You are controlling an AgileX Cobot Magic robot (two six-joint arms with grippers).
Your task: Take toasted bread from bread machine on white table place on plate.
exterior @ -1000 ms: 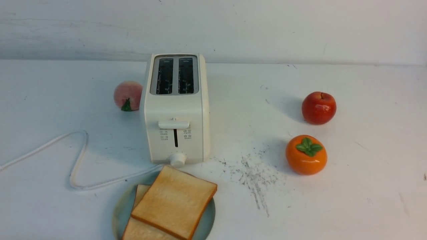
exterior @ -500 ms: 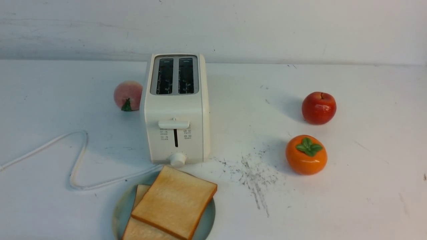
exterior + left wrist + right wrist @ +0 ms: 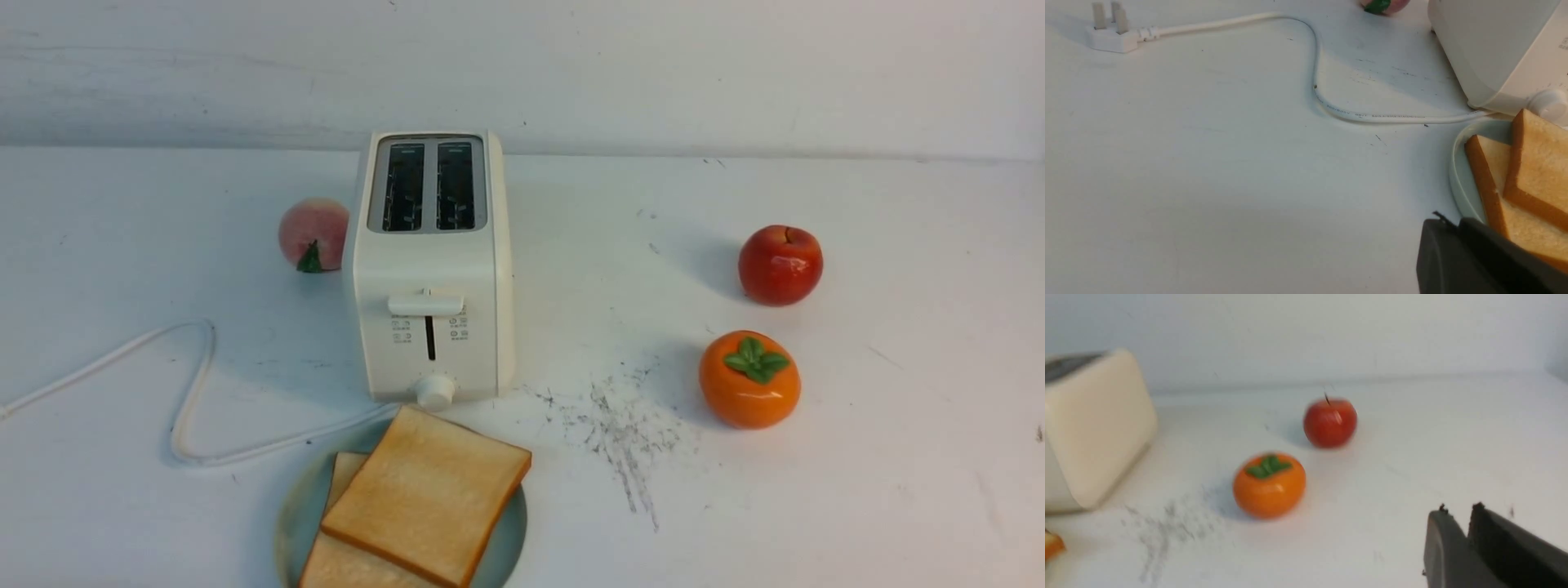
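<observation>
Two slices of toasted bread lie overlapped on the pale blue-green plate [image 3: 292, 506] at the table's front edge: the upper slice [image 3: 429, 494] rests on the lower slice [image 3: 336, 559]. The bread machine [image 3: 429, 269] stands just behind the plate, both slots empty and the lever up. Neither gripper shows in the front view. In the left wrist view my left gripper [image 3: 1449, 222] is shut and empty, beside the plate [image 3: 1457, 179] and the toast [image 3: 1537, 163]. In the right wrist view my right gripper [image 3: 1457, 510] is slightly open and empty above the white table [image 3: 1412, 465], to the right of the fruit.
A peach [image 3: 313, 233] sits left of the toaster. A red apple [image 3: 780, 265] and an orange persimmon [image 3: 749, 379] sit to the right. The white cord [image 3: 192, 384] loops across the left of the table to its plug [image 3: 1110, 34]. Dark scratches [image 3: 629, 433] mark the middle.
</observation>
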